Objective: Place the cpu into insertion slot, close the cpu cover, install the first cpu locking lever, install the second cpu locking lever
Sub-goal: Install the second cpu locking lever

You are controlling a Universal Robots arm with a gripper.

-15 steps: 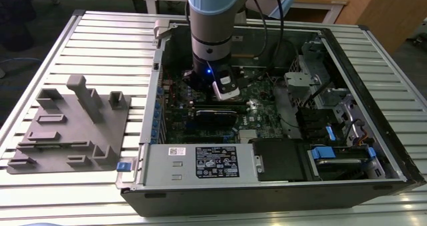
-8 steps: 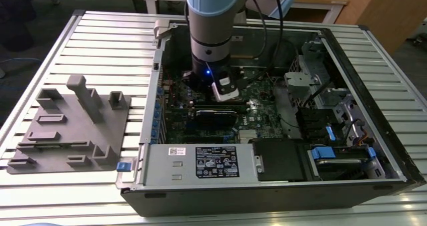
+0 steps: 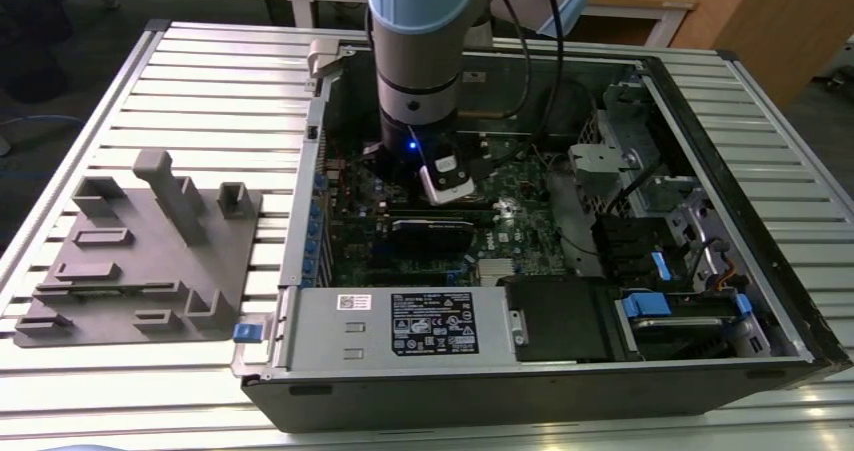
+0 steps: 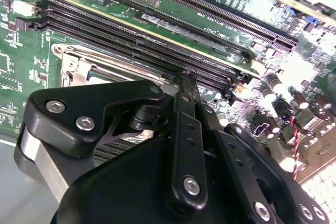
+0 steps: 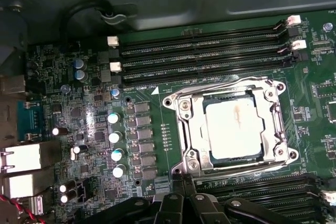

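Where seated, cpu [image 5: 233, 124] silvery, smudged

The arm [image 3: 416, 41] is a grey cylinder with a pale blue cap, a small blue light glowing at its 6 o'clock end. The gripper [image 4: 184, 85] has glossy black linkages pinned with silver screws.

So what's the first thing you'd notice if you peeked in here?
Probably the big robot arm reaching down into the open computer case in the exterior view. In the first wrist view, the shiny silvery cpu sits in its socket under the cpu cover, on the green motherboard.
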